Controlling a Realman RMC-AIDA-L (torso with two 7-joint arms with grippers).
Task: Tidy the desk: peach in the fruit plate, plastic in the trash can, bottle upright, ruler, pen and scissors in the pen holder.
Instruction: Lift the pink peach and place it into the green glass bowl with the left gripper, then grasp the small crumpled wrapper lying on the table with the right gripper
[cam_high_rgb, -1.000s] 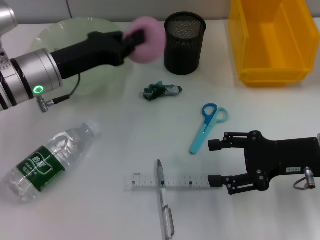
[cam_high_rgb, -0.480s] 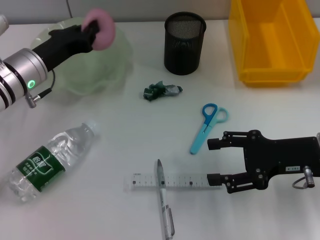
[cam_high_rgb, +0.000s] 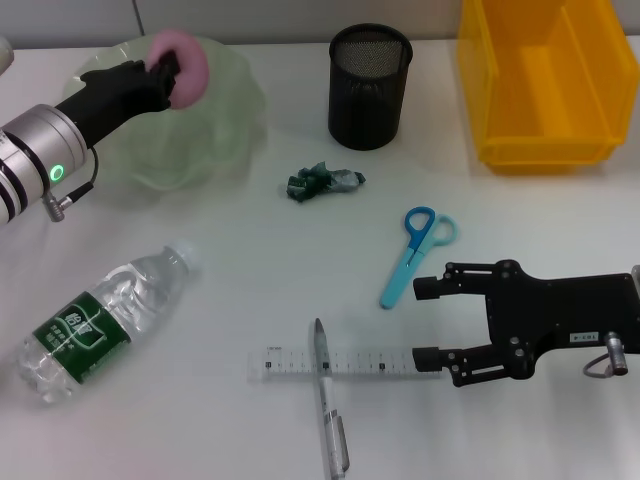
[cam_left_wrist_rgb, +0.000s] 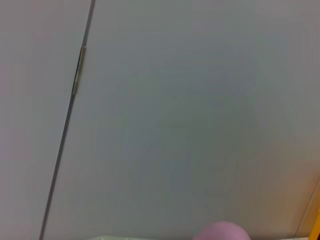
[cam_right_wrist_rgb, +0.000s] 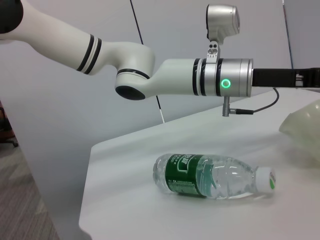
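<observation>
Head view: the left arm reaches forward over the far left of the table, its left gripper (cam_high_rgb: 165, 72) clenched on the pink peach (cam_high_rgb: 185, 62), which is held over the pale green fruit plate (cam_high_rgb: 225, 120) — whether the peach touches the plate cannot be told. The right gripper (cam_high_rgb: 428, 323) rests low over the near right of the table, fingers spread apart and holding nothing, one fingertip at the end of the clear ruler (cam_high_rgb: 300, 363). The pen (cam_high_rgb: 328, 410) lies across the ruler; the blue scissors (cam_high_rgb: 412, 252) lie just beyond the right gripper. The crumpled plastic (cam_high_rgb: 322, 181) sits near the black mesh pen holder (cam_high_rgb: 370, 88); the bottle (cam_high_rgb: 95, 325) lies on its side. Left wrist view: only the peach's top (cam_left_wrist_rgb: 222, 232) against a wall. Right wrist view: the toppled bottle (cam_right_wrist_rgb: 212, 176) with the left arm (cam_right_wrist_rgb: 150, 75) extended level above it.
</observation>
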